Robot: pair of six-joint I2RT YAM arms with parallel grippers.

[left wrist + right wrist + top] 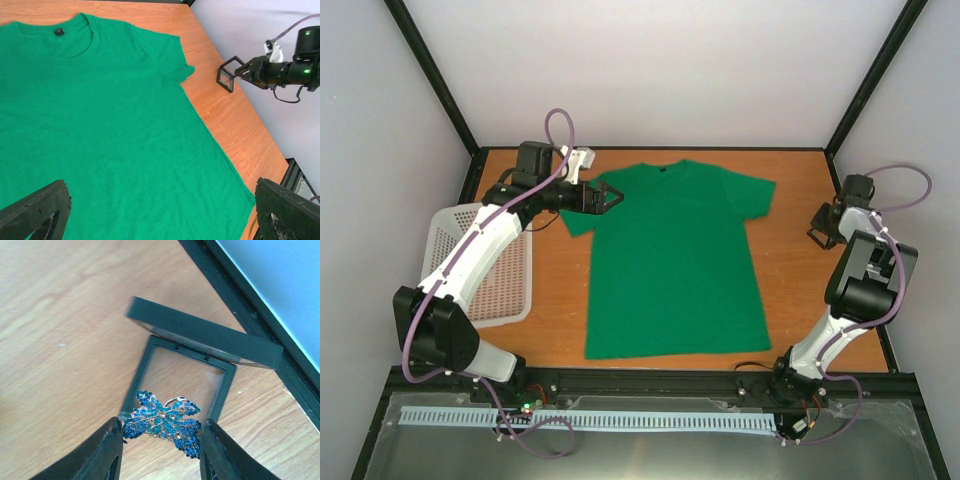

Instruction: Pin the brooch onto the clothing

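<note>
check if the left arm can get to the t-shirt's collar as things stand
Probably yes. The left hand hangs open over the green T-shirt near its shoulder, and the collar lies just beyond with nothing on the fabric between. The right hand, letting go of the brooch, is well clear.

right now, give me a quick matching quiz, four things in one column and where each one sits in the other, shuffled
Things:
1 brooch
2 T-shirt
3 mesh basket
4 black box

Places:
a lid up, near the right edge of the table
b between the fingers of the right gripper
c spread flat in the middle
d at the left, partly under the left arm

Pairs: 1-b, 2-c, 3-d, 4-a
</note>
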